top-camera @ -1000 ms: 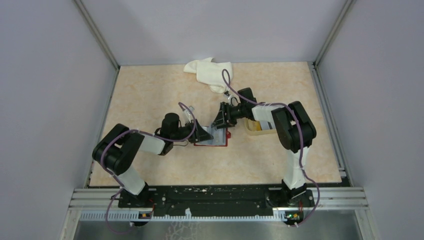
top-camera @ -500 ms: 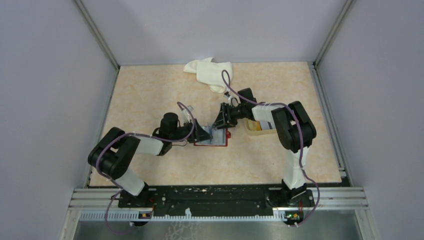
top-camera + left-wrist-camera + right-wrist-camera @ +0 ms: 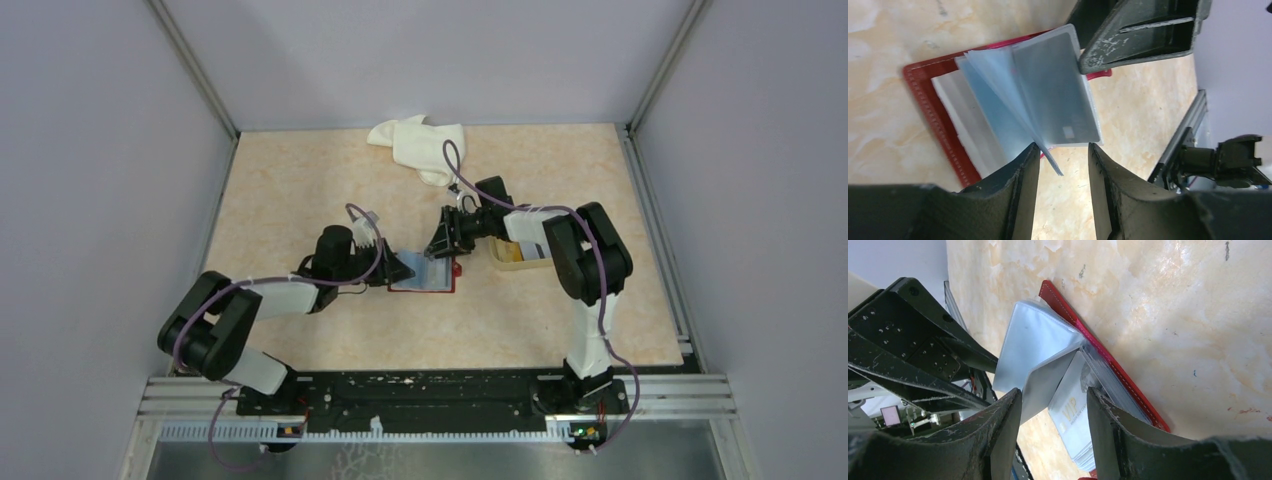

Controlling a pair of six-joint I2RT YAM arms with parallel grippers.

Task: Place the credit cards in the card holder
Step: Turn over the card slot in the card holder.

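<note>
- Card holder (image 3: 432, 279) lies open on the marbled bench (image 3: 300, 190), long axis left-right: stitched red cover, glossy clear sleeves fanned upward.
- Left tool (image 3: 1063, 148), right tool (image 3: 1054, 392): jaws half-spread, each straddling a sleeve edge.

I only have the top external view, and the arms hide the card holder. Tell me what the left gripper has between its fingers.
Observer: On the left wrist view the left gripper stands open. The lower edge of one clear sleeve pokes into the gap and does not look pinched.
Operator: Now report whether any card is already in the card holder.
Observer: The right wrist view shows the card holder lying open on the table, with a card printed "VIP" among its flat sleeves. I cannot tell whether it is fully pocketed.
</note>
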